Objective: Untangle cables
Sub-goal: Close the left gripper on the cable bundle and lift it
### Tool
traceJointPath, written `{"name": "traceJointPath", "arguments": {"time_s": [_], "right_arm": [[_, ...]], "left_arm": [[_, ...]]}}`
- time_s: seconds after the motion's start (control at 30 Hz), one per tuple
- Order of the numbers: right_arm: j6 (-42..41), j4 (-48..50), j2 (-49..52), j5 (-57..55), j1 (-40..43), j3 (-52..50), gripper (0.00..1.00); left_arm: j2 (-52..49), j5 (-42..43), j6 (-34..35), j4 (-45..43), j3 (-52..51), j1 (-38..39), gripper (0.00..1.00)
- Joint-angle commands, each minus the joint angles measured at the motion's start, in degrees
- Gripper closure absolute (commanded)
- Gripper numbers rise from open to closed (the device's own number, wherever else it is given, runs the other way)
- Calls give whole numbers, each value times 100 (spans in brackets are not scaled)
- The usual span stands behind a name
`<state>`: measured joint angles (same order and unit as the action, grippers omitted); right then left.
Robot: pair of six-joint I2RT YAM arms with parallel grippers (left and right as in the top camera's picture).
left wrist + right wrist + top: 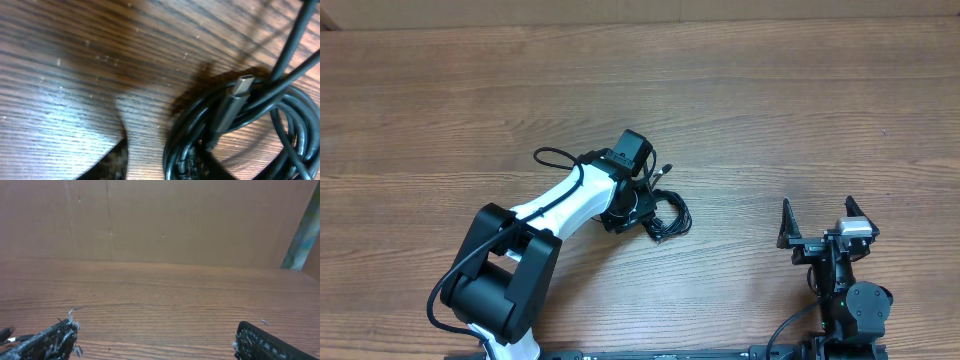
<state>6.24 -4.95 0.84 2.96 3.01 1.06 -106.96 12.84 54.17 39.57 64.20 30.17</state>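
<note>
The cables [667, 214] lie in a tangled black coil at the table's middle. In the left wrist view the cables [287, 107] loop over each other, with a grey plug [234, 99] lying across the coil. My left gripper [638, 210] is down on the coil's left side. Seen from the wrist, my left gripper [170, 162] straddles the coil's left strands, and bare wood shows between one finger [111, 165] and the strands. My right gripper [817, 215] stands wide open and holds nothing, well to the right of the coil. The right gripper [157, 345] faces bare table.
The wooden table [790, 90] stretches all around the coil. A cardboard wall [175, 220] stands behind the table's far edge. The left arm's own thick black cable [555, 155] arcs beside its wrist.
</note>
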Motion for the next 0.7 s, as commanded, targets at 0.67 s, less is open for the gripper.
{"name": "traceJointPath", "arguments": {"time_s": [0.67], "right_arm": [[24,37,-61,-35,17,-59,0]], "left_arm": [[1335,-1056,-3314,1720,1078,-396,96]]}}
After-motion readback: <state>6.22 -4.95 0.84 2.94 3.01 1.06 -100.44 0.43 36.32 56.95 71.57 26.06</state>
